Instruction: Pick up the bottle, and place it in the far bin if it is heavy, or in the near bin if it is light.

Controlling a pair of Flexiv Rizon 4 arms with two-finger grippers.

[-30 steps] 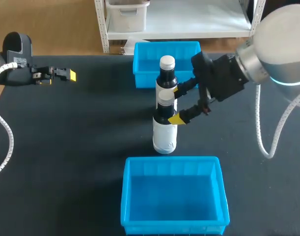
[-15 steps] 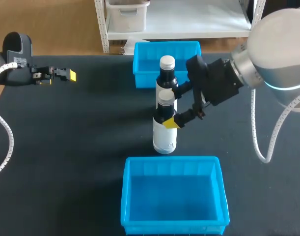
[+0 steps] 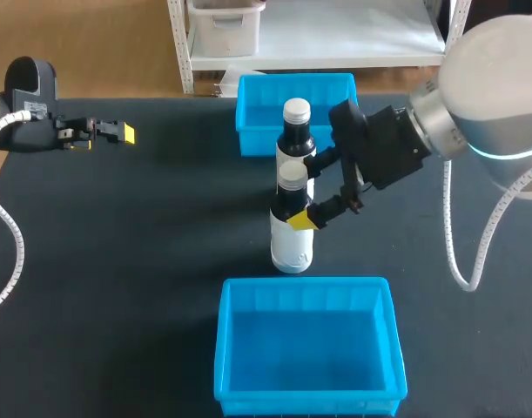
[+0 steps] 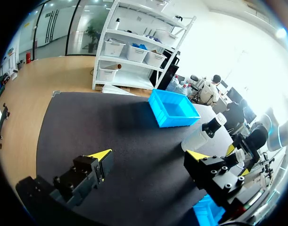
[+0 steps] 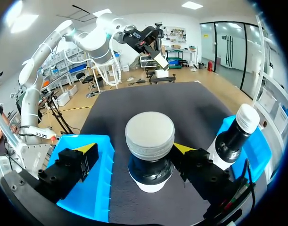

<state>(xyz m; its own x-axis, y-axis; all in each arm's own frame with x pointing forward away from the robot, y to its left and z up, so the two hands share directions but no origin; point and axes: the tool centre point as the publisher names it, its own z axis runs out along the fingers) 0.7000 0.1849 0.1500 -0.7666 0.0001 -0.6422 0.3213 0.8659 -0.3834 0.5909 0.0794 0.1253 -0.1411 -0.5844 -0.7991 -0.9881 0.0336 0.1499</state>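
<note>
In the head view I count two bottles and two bins. The nearer bottle (image 3: 292, 239) stands upright mid-table. The farther bottle (image 3: 297, 131) is just behind it, in front of the far bin (image 3: 252, 139) at the table's (image 3: 144, 244) far edge. The near bin (image 3: 224, 348) sits at the near edge. My right gripper (image 3: 306, 190) straddles the nearer bottle's neck, jaws spread. My left gripper (image 3: 117, 131) hangs near the far left corner, well apart from both bottles.

In the left wrist view its jaws are wide apart with nothing between them.

In the right wrist view the capped neck stands between the fingers, its long axis vertical. A gap shows on one side, so I judge it not yet pinched. The right arm is plainly the nearer.
</note>
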